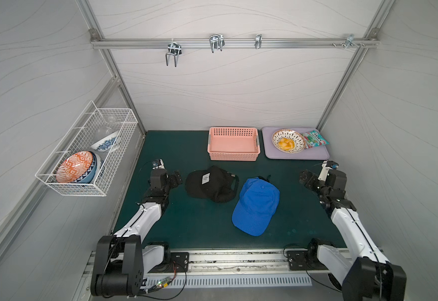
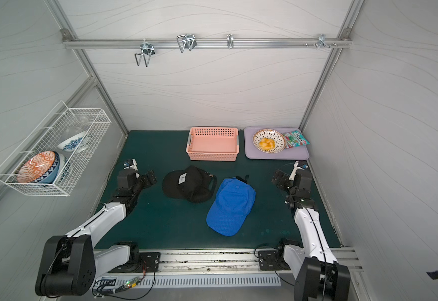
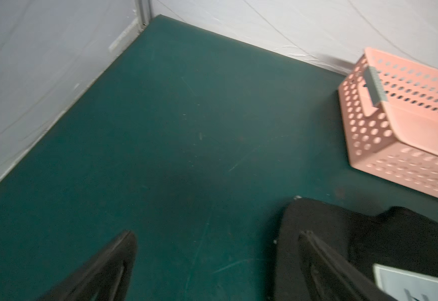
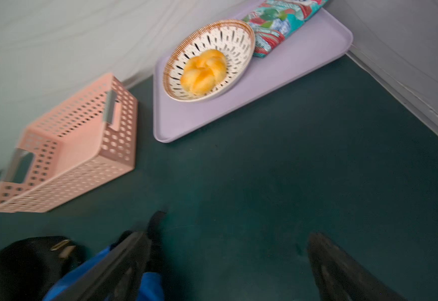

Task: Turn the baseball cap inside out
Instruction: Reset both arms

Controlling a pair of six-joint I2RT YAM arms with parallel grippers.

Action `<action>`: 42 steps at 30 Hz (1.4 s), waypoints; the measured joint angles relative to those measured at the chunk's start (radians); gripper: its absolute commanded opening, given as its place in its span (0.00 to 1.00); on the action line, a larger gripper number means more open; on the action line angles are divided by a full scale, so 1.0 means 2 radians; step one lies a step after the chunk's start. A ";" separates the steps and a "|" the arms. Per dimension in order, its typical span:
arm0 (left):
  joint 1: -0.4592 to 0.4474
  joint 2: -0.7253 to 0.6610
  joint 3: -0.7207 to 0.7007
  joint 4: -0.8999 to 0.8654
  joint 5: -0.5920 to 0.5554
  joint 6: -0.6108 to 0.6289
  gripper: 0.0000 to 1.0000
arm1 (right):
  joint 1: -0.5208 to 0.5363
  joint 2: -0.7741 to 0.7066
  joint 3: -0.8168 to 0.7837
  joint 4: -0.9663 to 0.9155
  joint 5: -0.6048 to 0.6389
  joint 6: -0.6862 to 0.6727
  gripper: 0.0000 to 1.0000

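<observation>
Black cap, blue cap between low arms, left fingers, right fingers splayed empty

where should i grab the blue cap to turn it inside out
Probably the back rim by the strap, coming from the right with the right tool. The blue cap lies dome up with its brim toward the robot's base, so that rear edge is the nearest loose fabric.
</observation>
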 measured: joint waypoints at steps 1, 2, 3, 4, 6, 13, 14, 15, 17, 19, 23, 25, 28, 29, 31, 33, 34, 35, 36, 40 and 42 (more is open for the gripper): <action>0.000 0.005 -0.024 0.033 -0.018 0.006 1.00 | 0.005 0.014 -0.015 0.024 0.014 -0.012 0.99; 0.000 0.010 -0.038 0.053 -0.028 0.009 1.00 | 0.009 0.025 -0.026 0.044 0.022 -0.020 0.99; 0.000 0.019 -0.053 0.079 -0.035 0.013 1.00 | 0.012 0.035 -0.038 0.065 0.028 -0.027 0.99; 0.000 0.029 -0.064 0.103 -0.037 0.016 1.00 | 0.014 0.043 -0.048 0.087 0.033 -0.032 0.99; 0.000 0.056 -0.078 0.148 -0.036 0.026 1.00 | 0.017 0.061 -0.070 0.139 0.039 -0.040 0.99; -0.001 0.192 -0.048 0.262 0.000 0.067 1.00 | 0.024 0.169 -0.089 0.311 0.031 -0.076 0.99; -0.002 0.196 -0.040 0.265 0.002 0.071 1.00 | 0.026 0.187 -0.086 0.332 0.029 -0.081 0.99; -0.003 0.197 -0.032 0.263 0.003 0.073 1.00 | 0.028 0.209 -0.080 0.350 0.025 -0.088 0.99; -0.003 0.196 -0.020 0.269 0.005 0.075 1.00 | 0.036 0.257 -0.067 0.385 0.020 -0.098 0.99; -0.003 0.196 -0.014 0.272 0.006 0.078 1.00 | 0.044 0.286 -0.049 0.381 0.018 -0.110 0.99; -0.003 0.196 -0.014 0.271 0.006 0.081 1.00 | 0.055 0.297 -0.019 0.374 0.019 -0.122 0.99; -0.003 0.196 -0.014 0.271 0.006 0.081 1.00 | 0.056 0.297 -0.013 0.376 0.019 -0.125 0.99; -0.003 0.196 -0.014 0.271 0.007 0.082 1.00 | 0.056 0.297 -0.013 0.375 0.019 -0.128 0.99; -0.003 0.196 -0.014 0.271 0.007 0.082 1.00 | 0.056 0.297 -0.013 0.375 0.019 -0.130 0.99; -0.003 0.196 -0.014 0.271 0.007 0.082 1.00 | 0.056 0.297 -0.013 0.374 0.019 -0.132 0.99; -0.003 0.196 -0.014 0.271 0.007 0.082 1.00 | 0.056 0.297 -0.013 0.374 0.019 -0.133 0.99; -0.003 0.196 -0.014 0.271 0.007 0.082 1.00 | 0.056 0.297 -0.013 0.374 0.019 -0.133 0.99; -0.003 0.196 -0.014 0.271 0.007 0.082 1.00 | 0.056 0.297 -0.013 0.374 0.019 -0.133 0.99; -0.003 0.196 -0.014 0.271 0.007 0.082 1.00 | 0.056 0.297 -0.013 0.374 0.019 -0.133 0.99; -0.003 0.196 -0.014 0.271 0.007 0.082 1.00 | 0.056 0.297 -0.012 0.372 0.017 -0.133 0.99; -0.003 0.196 -0.014 0.271 0.007 0.082 1.00 | 0.056 0.297 -0.012 0.372 0.017 -0.133 0.99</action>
